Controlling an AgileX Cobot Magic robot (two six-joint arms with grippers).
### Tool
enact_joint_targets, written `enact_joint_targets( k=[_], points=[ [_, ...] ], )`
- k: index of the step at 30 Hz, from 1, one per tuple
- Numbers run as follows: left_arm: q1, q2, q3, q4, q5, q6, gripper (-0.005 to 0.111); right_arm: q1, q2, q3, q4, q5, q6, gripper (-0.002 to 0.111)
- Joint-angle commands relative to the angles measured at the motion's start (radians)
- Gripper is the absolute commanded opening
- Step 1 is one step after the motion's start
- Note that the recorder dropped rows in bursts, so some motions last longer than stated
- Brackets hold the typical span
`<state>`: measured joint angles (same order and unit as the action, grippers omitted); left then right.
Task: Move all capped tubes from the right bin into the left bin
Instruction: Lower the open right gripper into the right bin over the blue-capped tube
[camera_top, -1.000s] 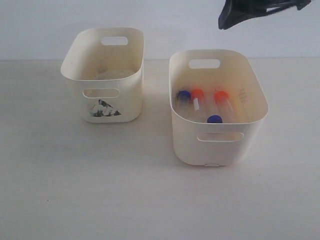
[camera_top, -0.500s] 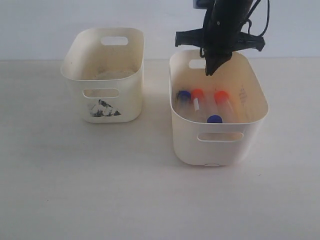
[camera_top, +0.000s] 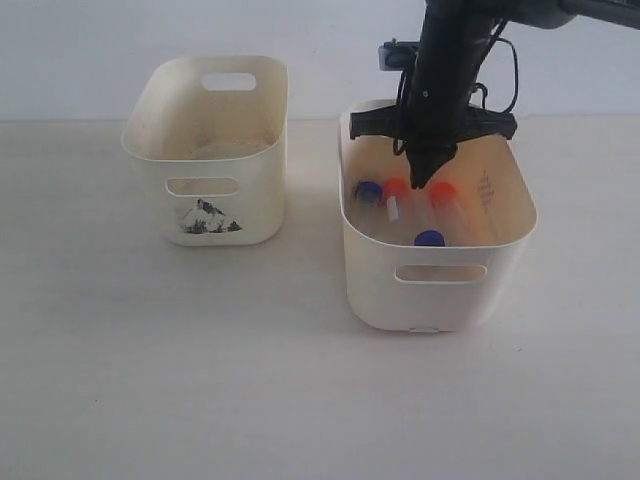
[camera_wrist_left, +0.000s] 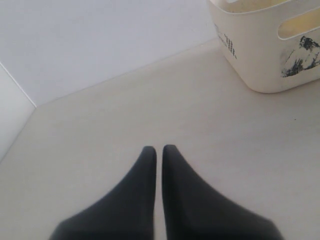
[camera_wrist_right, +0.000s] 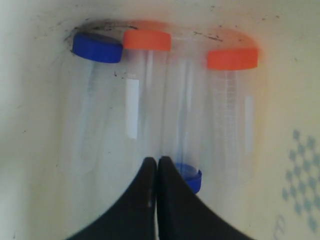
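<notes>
Several capped tubes lie side by side in the right bin (camera_top: 500, 265): a blue-capped tube (camera_wrist_right: 95, 90), an orange-capped tube (camera_wrist_right: 146, 75), a second orange-capped tube (camera_wrist_right: 232, 100), and a tube with its blue cap (camera_wrist_right: 192, 179) turned the other way. My right gripper (camera_top: 424, 180) hangs inside the right bin just above the tubes, its jaws shut and empty; in the wrist view its tips (camera_wrist_right: 157, 162) sit over the tubes next to the reversed blue cap. The left bin (camera_top: 225, 205), with the black picture, holds no tubes. My left gripper (camera_wrist_left: 156, 150) is shut over bare table.
The two bins stand side by side on a pale table (camera_top: 200, 380), with a gap between them. A white wall (camera_top: 320, 40) runs behind. The left bin's corner (camera_wrist_left: 270, 55) shows in the left wrist view.
My right arm has come down from above the scene into the right bin, its shut tips now low over the tubes. Tubes and bins have not moved.
</notes>
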<state>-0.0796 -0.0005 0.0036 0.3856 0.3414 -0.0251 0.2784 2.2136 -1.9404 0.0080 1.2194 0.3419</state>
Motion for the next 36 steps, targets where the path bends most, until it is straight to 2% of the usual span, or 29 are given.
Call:
enact_joint_targets(
  k=[1,36],
  points=[
    [-0.005,0.000,-0.004,-0.003,-0.005,-0.010,0.004,0.000,0.012,-0.003,-0.008,0.002,-0.011,0.000],
    [-0.005,0.000,-0.004,-0.003,-0.005,-0.010,0.004,0.000,0.100,-0.003,0.002,0.002,-0.035,0.000]
  ],
)
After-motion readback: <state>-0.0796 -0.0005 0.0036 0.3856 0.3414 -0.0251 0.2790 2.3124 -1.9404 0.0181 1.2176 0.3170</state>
